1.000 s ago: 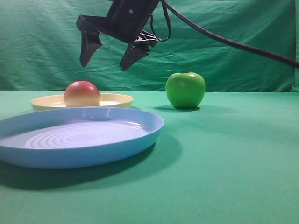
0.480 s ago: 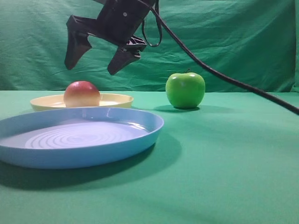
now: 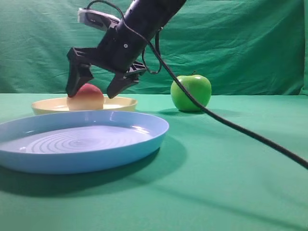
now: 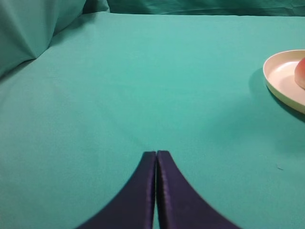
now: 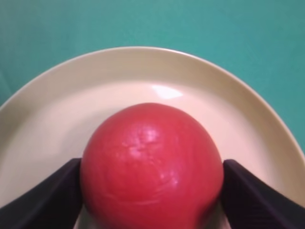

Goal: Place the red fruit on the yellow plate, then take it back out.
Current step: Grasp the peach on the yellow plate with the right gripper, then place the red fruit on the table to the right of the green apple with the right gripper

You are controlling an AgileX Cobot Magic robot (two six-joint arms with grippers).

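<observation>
The red fruit point(image 3: 86, 98) rests on the yellow plate point(image 3: 121, 102) at the back left. My right gripper point(image 3: 91, 95) hangs open over it, one dark finger on each side of the fruit. In the right wrist view the red fruit point(image 5: 151, 164) fills the middle of the yellow plate point(image 5: 248, 109), with the fingers point(image 5: 47, 198) close against its flanks. My left gripper point(image 4: 156, 153) is shut and empty above bare green cloth. The yellow plate point(image 4: 281, 78) lies at the right edge of the left wrist view, with a sliver of the fruit point(image 4: 301, 74) on it.
A large light blue plate point(image 3: 144, 139) with concentric rings lies in front of the yellow plate. A glossy green apple point(image 3: 191, 92) stands at the back, right of the plates. The right arm's black cable point(image 3: 231, 127) trails down across the cloth to the right.
My right gripper has come down and to the left, from well above the plate to level with the red fruit, still open. The fruit has not moved.
</observation>
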